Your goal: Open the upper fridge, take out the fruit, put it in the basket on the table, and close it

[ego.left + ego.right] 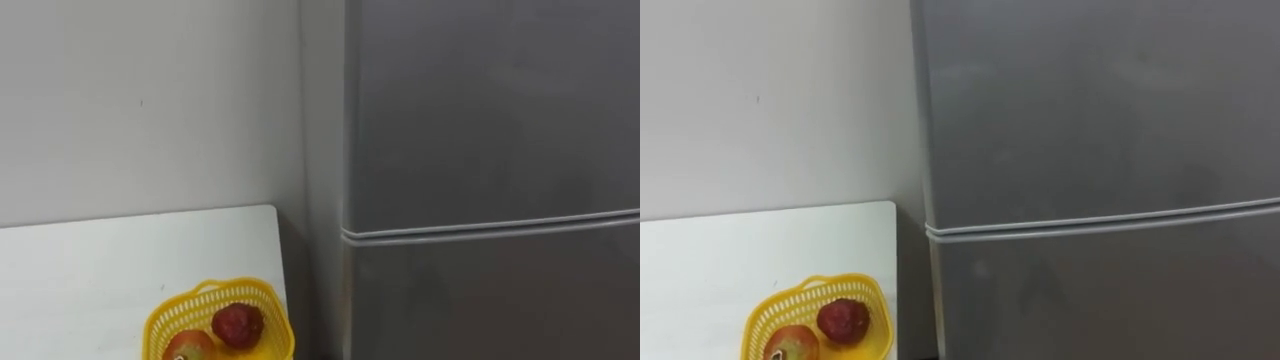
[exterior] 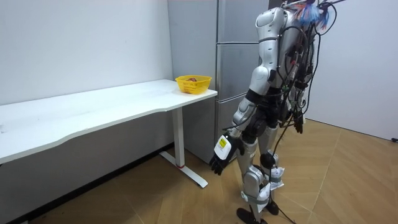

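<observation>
Fridge (image 1: pixel 490 150) doors shut, robot standing before it, beside table (image 1: pixel 100 260) w/ yellow basket (image 1: pixel 160 318) of fruit (image 1: pixel 237 325). Left hand (image 2: pixel 220 157) hangs at its side, fingers loose, empty. Right hand (image 2: pixel 299 126): can't tell if open.

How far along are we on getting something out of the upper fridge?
Done: the robot stands before the fridge. In hand: nothing; the left robot hand hangs open and empty at its side. To do: the upper door is shut, so opening it, reaching in and taking an item out all remain.

Basket (image 1: pixel 157 322) cut by bottom edge; front fruit (image 1: pixel 188 347) cropped; fridge (image 1: pixel 480 150) shut, inside hidden.
</observation>
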